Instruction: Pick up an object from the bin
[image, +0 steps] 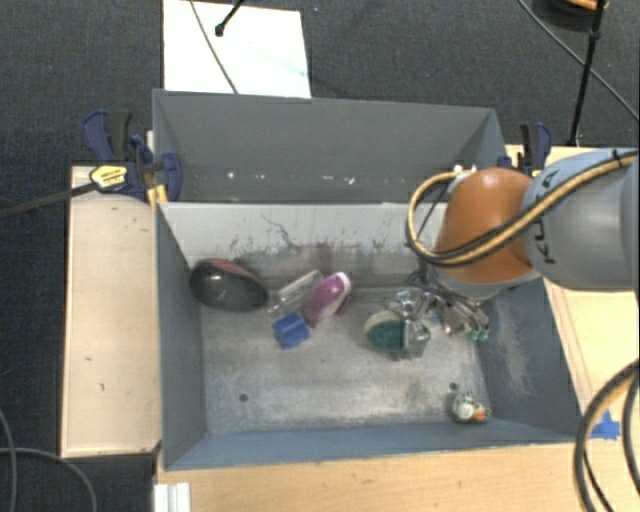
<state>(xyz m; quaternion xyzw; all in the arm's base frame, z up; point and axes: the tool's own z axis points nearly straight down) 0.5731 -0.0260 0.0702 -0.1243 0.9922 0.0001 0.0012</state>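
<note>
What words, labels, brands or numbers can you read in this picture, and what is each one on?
"KU": dark letters on the grey arm; the rest of the word cannot be read.
No text can be read on or inside the bin.

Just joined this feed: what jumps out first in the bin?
The arm's gripper is low on the right side of the bin, beside a dark green rounded thing. At the left rear lies a dark oval object, with a purple-and-white item and a small blue block between them.
</note>
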